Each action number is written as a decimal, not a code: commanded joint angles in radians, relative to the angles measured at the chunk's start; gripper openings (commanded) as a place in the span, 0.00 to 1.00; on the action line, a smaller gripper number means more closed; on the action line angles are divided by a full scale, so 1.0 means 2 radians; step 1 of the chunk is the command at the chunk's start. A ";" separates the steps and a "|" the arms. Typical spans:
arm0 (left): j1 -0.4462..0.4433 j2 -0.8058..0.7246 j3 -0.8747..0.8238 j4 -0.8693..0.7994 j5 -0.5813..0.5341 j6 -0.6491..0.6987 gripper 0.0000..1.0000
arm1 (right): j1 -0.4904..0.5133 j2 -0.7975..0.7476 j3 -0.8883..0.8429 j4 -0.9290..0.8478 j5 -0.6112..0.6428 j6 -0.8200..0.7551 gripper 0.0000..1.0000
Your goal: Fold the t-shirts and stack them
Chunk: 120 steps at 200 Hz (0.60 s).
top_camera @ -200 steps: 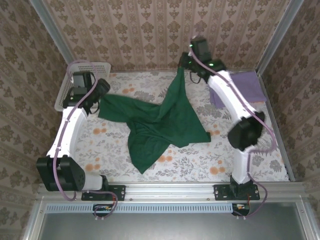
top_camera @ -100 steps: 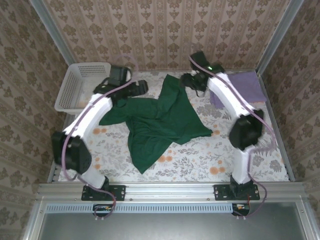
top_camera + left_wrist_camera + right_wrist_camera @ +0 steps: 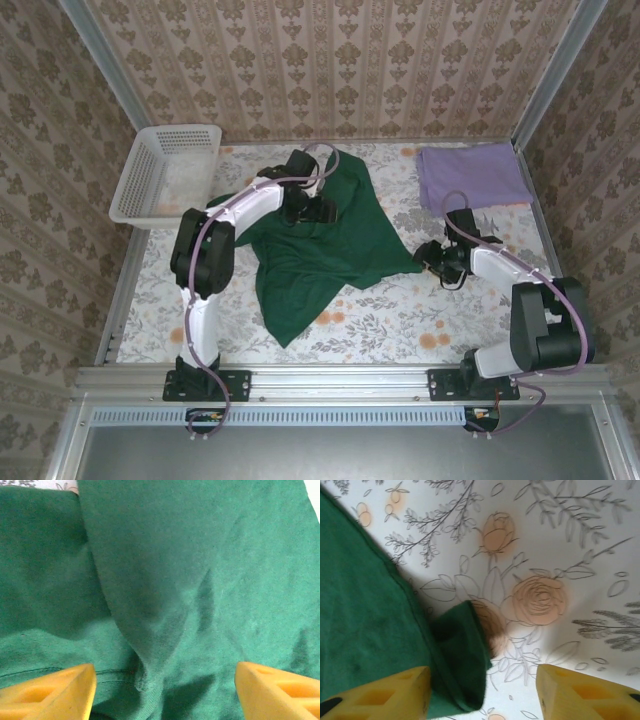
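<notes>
Green t-shirt (image 3: 320,250) lies rumpled mid-table (image 3: 480,320); lilac t-shirt (image 3: 472,175) lies flat at far right corner, well apart. Left gripper (image 3: 165,675) hangs over green shirt's upper part, jaws wide, holding nothing. Right gripper (image 3: 482,675) also wide open & empty, w/ shirt's doubled-over right tip btwn its fingers. Cloth looks light, limp, prob. bunches easily, so best pinched at hems/corners, e.g. that tip, not mid-fabric.

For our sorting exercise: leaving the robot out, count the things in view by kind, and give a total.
Shirts: 2, the green shirt and the lilac shirt
Basket: 1
Total: 3
</notes>
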 commanded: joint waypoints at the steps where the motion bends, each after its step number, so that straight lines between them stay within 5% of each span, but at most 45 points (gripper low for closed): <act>1: 0.003 0.005 0.007 0.005 0.026 0.004 0.72 | -0.001 -0.001 -0.011 0.078 -0.030 0.020 0.55; 58: -0.002 0.031 0.022 -0.001 0.030 0.011 0.68 | -0.004 0.031 -0.021 0.109 -0.041 0.036 0.43; 80: -0.002 0.039 0.022 -0.002 0.027 0.013 0.62 | -0.005 0.032 -0.017 0.106 -0.041 0.033 0.28; 120: -0.003 0.040 0.035 -0.001 0.024 0.014 0.14 | -0.005 0.024 -0.009 0.100 -0.040 0.030 0.03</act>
